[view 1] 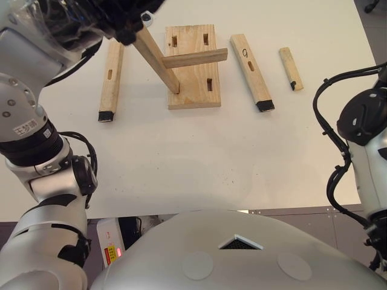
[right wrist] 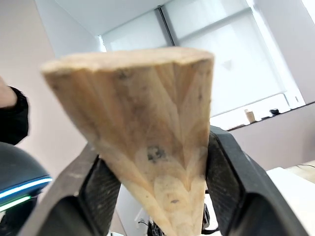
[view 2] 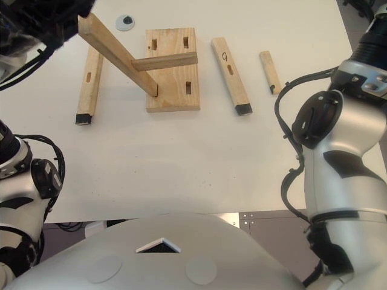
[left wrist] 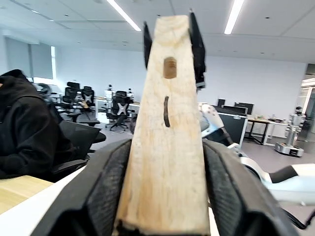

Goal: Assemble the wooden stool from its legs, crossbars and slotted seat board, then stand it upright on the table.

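Observation:
The slotted seat board (view 1: 192, 84) lies flat at the far middle of the white table (view 1: 199, 163). A leg (view 1: 158, 60) stands tilted with its lower end in a slot of the board. A crossbar (view 1: 195, 58) sticks out sideways from this leg. My left gripper (view 1: 124, 33) is on another leg; in the left wrist view the leg (left wrist: 167, 147) sits between the black fingers (left wrist: 113, 191). In the right wrist view my right gripper (right wrist: 162, 187) is shut on a wooden piece (right wrist: 147, 108), seen end-on and raised off the table.
One loose leg (view 1: 111, 78) lies left of the board. Another leg (view 1: 251, 71) and a short crossbar (view 1: 291, 67) lie to its right. A small round black-and-white object (view 2: 125, 22) sits at the far edge. The table's front edge (view 1: 242, 208) runs close to me.

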`<action>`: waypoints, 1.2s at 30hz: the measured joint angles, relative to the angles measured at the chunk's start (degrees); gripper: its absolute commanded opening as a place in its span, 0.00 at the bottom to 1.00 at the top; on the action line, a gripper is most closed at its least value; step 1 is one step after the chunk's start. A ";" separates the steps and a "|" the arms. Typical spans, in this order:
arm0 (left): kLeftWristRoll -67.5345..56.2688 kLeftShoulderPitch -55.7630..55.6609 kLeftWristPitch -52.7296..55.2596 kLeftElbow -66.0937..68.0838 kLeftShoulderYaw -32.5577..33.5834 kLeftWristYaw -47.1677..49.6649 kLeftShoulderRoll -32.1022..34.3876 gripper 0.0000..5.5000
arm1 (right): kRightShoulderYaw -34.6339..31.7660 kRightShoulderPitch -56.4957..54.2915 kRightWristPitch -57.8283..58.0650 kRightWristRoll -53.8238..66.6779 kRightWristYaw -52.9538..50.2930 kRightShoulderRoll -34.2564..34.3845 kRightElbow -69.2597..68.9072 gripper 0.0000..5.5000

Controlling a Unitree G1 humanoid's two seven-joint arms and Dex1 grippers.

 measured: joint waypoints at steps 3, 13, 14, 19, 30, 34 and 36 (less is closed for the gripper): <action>0.60 -0.16 -0.37 0.65 -0.02 0.59 0.00 0.58 | 0.79 0.04 -1.63 -1.00 -0.80 0.00 -1.22 0.39; -0.48 -3.14 -2.91 5.21 2.93 4.93 -1.77 0.58 | 6.81 2.10 -12.17 -13.27 0.70 -0.45 -2.28 0.38; -1.55 -4.42 -3.82 6.39 4.56 6.58 -2.29 0.58 | 7.62 2.85 -13.08 -15.04 1.17 -0.76 -2.21 0.38; -2.35 -6.40 -5.59 9.82 6.89 11.08 -3.22 0.58 | 13.57 8.29 -24.30 -26.02 5.51 -2.64 -0.80 0.38; -1.29 -6.41 -6.44 10.96 6.64 13.81 -4.32 0.58 | 19.99 16.53 -37.26 -38.60 9.70 -1.61 9.73 0.38; -1.28 -6.27 -6.45 10.93 6.65 14.07 -4.33 0.58 | 19.97 17.12 -35.18 -38.27 11.82 -1.67 9.09 0.38; -1.27 -5.85 -6.45 10.72 6.64 14.12 -4.39 0.58 | 19.99 17.48 -34.48 -38.27 12.71 -1.83 9.02 0.38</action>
